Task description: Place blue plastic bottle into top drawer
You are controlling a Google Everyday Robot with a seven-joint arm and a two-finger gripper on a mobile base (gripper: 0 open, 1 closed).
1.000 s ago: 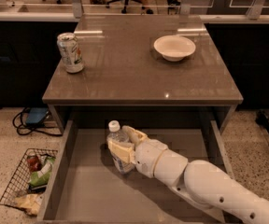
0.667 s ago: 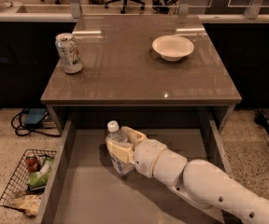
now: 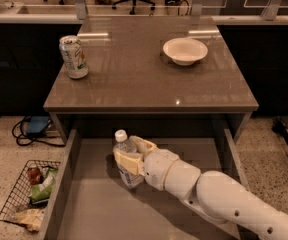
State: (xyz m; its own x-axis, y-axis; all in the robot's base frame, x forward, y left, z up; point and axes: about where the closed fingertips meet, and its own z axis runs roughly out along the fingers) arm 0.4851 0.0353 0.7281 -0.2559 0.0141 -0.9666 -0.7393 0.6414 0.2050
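The blue plastic bottle (image 3: 124, 149), clear with a white cap, stands upright inside the open top drawer (image 3: 91, 211), near its back left. My gripper (image 3: 131, 159) reaches in from the lower right and its pale fingers are wrapped around the bottle's body. The bottle's base looks to be at or just above the drawer's flat bottom; I cannot tell whether it touches.
On the table top (image 3: 134, 84) a white-green drink can (image 3: 74, 57) stands at the left and a white bowl (image 3: 185, 50) at the back right. A wire basket (image 3: 26, 196) with rubbish sits on the floor left of the drawer. Cables (image 3: 31, 129) lie by the table leg.
The view has shifted slightly. The gripper and the bottle stay in nearly the same place inside the drawer, still held.
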